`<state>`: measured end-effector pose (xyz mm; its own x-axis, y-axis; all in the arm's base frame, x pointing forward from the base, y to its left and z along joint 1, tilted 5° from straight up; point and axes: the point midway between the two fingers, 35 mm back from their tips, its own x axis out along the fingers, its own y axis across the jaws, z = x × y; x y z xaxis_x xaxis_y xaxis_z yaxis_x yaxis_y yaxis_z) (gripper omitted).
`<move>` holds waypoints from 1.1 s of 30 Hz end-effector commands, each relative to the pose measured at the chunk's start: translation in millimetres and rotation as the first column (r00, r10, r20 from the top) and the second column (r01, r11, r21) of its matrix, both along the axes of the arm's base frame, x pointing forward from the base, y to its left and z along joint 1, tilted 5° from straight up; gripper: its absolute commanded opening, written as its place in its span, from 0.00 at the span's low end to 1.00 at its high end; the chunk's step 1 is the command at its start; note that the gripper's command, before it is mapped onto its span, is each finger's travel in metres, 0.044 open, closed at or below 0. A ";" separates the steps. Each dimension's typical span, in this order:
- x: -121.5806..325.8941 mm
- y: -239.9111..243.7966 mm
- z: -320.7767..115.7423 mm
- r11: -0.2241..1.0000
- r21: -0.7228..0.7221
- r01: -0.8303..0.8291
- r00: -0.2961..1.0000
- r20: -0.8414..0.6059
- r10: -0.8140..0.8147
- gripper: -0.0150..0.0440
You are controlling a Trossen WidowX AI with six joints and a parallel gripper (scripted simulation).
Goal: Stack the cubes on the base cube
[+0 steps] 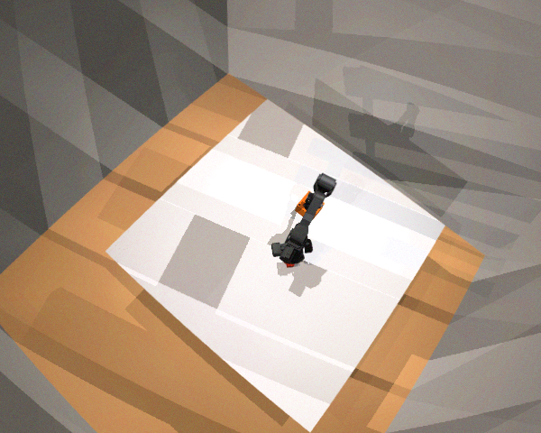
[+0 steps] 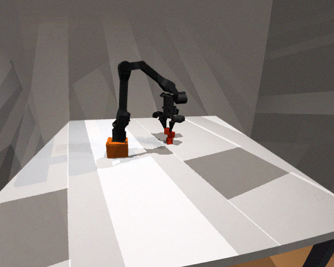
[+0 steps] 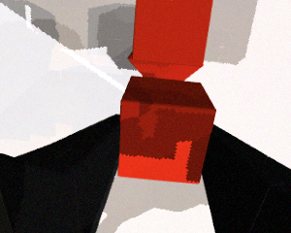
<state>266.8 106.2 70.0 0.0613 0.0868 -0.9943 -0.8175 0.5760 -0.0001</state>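
Observation:
My gripper (image 2: pixel 167 129) (image 3: pixel 162 128) points down and is shut on a loose red cube (image 2: pixel 166 132) (image 3: pixel 152 167), one finger on each side. In the exterior view the base cube (image 2: pixel 169 141) stands on the table. The other loose cube (image 2: pixel 171 134) (image 3: pixel 174 31) sits on it, offset to the right. The held cube is up and left of that cube, close to it, and looks slightly higher. I cannot tell whether the held cube touches the base or the other cube. In the top view the arm hides most of the cubes; only a red sliver shows.
The arm's orange base block (image 1: pixel 302 206) (image 2: pixel 117 149) stands on the white table (image 1: pixel 270 336) (image 2: pixel 161 224), on the left in the exterior view. Bands of shadow cross the table top.

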 end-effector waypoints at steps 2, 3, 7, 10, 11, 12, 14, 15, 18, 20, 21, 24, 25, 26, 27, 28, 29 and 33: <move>-1.2 -0.8 -2.6 1.000 -0.004 0.004 1.000 -0.003 -0.004 0.43; -1.2 -0.8 -2.6 1.000 -0.004 0.004 1.000 -0.003 -0.004 0.43; -0.9 -0.6 -4.3 1.000 -0.004 0.004 1.000 -0.003 -0.004 0.43; 0.2 0.3 -11.9 1.000 -0.004 0.004 1.000 -0.003 -0.004 0.43; 0.6 0.6 -14.6 1.000 -0.004 0.004 1.000 -0.003 -0.004 0.43; 0.9 0.9 -17.3 1.000 -0.004 0.004 1.000 -0.003 -0.004 0.43; 1.4 1.4 -22.8 1.000 -0.004 0.004 1.000 -0.003 -0.004 0.43; 1.7 1.7 -25.5 1.000 -0.004 0.004 1.000 -0.003 -0.004 0.43; 2.1 2.2 -31.6 1.000 -0.004 0.004 1.000 -0.003 -0.004 0.43; 2.1 2.2 -32.0 1.000 -0.004 0.004 1.000 -0.003 -0.004 0.43; 2.1 2.2 -32.0 1.000 -0.004 0.004 1.000 -0.003 -0.004 0.43; 2.1 2.2 -32.0 1.000 -0.004 0.004 1.000 -0.003 -0.004 0.43; 2.1 2.2 -32.0 1.000 -0.004 0.004 1.000 -0.003 -0.004 0.43; 2.1 2.2 -32.0 1.000 -0.004 0.004 1.000 -0.003 -0.004 0.43; 2.1 2.2 -32.0 1.000 -0.004 0.004 1.000 -0.003 -0.004 0.43; 2.1 2.2 -32.0 1.000 -0.004 0.004 1.000 -0.003 -0.004 0.43; 2.1 2.2 -32.0 1.000 -0.004 0.004 1.000 -0.003 -0.004 0.43; 2.2 2.3 -33.1 1.000 -0.004 0.004 1.000 -0.003 -0.004 0.43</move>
<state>269.4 109.1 39.0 0.0589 0.0861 -0.9945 -0.8177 0.5757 0.0014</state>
